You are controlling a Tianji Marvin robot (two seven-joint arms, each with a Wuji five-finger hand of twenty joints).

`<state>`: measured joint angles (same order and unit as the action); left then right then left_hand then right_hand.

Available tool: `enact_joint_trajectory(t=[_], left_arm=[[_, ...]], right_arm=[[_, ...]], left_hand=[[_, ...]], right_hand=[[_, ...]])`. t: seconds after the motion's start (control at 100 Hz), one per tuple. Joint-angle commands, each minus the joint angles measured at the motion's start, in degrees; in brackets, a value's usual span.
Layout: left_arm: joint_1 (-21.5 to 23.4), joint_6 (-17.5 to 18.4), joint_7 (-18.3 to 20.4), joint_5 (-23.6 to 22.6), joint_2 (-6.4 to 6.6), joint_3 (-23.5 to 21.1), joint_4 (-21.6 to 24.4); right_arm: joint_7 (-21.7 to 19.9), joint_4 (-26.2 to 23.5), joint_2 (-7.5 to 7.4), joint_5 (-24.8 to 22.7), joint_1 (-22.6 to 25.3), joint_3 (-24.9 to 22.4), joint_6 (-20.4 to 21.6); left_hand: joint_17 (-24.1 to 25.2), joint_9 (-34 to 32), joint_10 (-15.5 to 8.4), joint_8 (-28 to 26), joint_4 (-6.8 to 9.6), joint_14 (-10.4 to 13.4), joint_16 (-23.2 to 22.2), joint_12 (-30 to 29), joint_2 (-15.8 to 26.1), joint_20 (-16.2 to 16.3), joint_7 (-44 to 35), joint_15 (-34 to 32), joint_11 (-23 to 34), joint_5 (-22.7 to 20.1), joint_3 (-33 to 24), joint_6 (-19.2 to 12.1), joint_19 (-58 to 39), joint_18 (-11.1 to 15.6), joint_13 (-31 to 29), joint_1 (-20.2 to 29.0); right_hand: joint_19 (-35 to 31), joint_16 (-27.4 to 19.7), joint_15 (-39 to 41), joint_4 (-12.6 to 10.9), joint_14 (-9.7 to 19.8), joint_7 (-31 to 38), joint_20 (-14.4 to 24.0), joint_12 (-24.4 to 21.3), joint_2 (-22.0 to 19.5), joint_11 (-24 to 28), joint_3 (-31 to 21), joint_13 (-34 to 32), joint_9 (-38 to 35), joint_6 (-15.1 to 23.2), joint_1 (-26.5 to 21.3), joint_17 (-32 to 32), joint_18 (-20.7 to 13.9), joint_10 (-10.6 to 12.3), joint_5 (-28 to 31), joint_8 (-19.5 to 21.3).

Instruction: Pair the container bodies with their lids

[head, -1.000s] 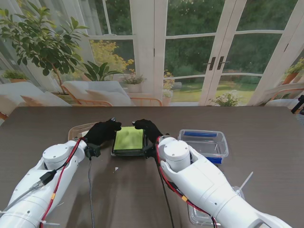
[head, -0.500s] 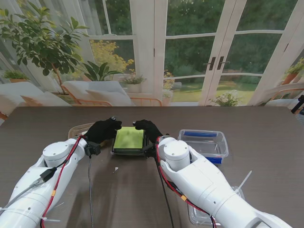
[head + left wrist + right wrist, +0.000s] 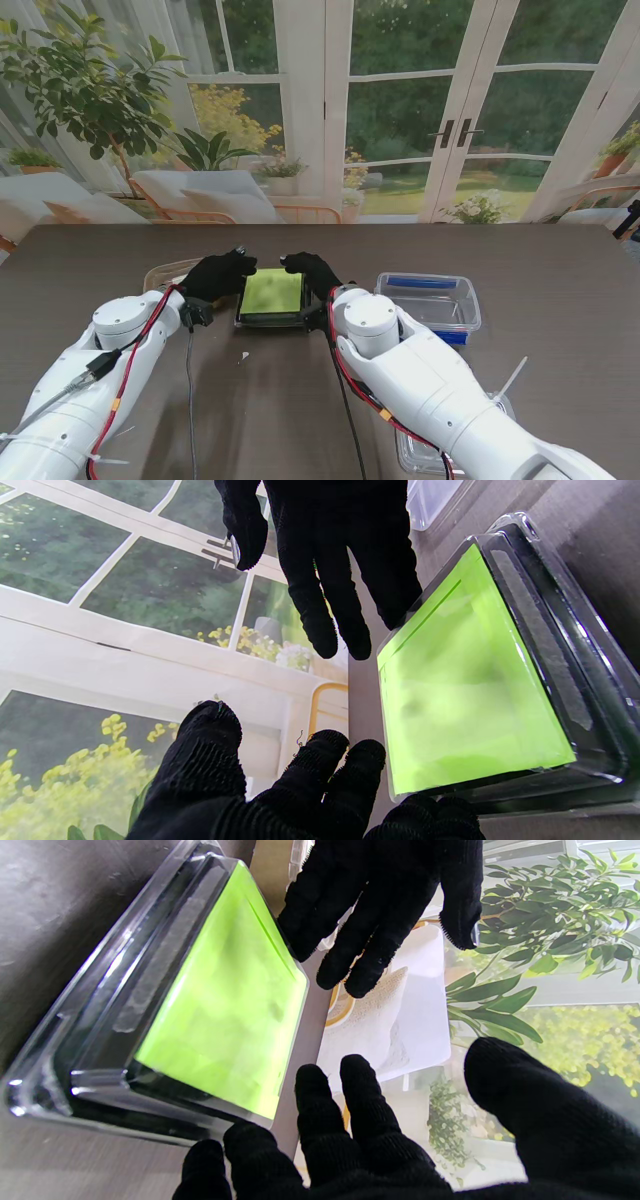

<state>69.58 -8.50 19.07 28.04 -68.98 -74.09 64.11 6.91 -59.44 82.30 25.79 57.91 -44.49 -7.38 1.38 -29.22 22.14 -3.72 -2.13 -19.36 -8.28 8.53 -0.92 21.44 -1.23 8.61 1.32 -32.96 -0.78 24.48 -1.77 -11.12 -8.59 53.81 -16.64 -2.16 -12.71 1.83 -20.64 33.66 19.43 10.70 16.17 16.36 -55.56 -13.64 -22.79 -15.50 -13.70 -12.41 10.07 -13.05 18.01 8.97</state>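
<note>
A black container body with a green sheet inside and a clear lid [image 3: 271, 295] on top rests on the dark table [image 3: 560, 260] in front of me. My left hand [image 3: 215, 275] is at its left edge and my right hand [image 3: 310, 272] at its right edge, both gloved in black with fingers spread. The left wrist view shows the lidded container [image 3: 470, 680], my left hand [image 3: 280, 785] beside it and my right hand [image 3: 335, 555] opposite, one fingertip at the lid's far corner. In the right wrist view the container [image 3: 220, 1000] lies between my right hand [image 3: 375, 1140] and left hand [image 3: 380, 905].
A clear container with a blue piece inside [image 3: 428, 300] stands to the right of the green one. Another clear container [image 3: 420, 455] sits nearer to me, partly under my right arm. A brownish clear dish [image 3: 160, 275] shows behind my left hand.
</note>
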Motion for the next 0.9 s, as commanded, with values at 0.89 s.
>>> enact_joint_trajectory(t=[0.89], left_arm=[[-0.54, -1.16, 1.67, -0.94, -0.83, 0.44, 1.24]], right_arm=[[-0.66, -0.83, 0.73, -1.09, 0.48, 0.28, 0.51]], left_hand=[[-0.36, 0.93, -2.62, 0.08, 1.67, 2.95, -3.89, 1.42, 1.03, 3.01, 0.16, -10.02, 0.34, -0.92, 1.04, -2.22, -4.52, 4.86, -1.93, 1.21]], right_hand=[[0.03, 4.6, 12.09, 1.94, 8.47, 0.38, 1.83, 0.63, 0.96, 0.89, -0.45, -5.87, -0.13, 1.49, -0.08, 17.34, -2.16, 0.37, 0.94, 0.43]])
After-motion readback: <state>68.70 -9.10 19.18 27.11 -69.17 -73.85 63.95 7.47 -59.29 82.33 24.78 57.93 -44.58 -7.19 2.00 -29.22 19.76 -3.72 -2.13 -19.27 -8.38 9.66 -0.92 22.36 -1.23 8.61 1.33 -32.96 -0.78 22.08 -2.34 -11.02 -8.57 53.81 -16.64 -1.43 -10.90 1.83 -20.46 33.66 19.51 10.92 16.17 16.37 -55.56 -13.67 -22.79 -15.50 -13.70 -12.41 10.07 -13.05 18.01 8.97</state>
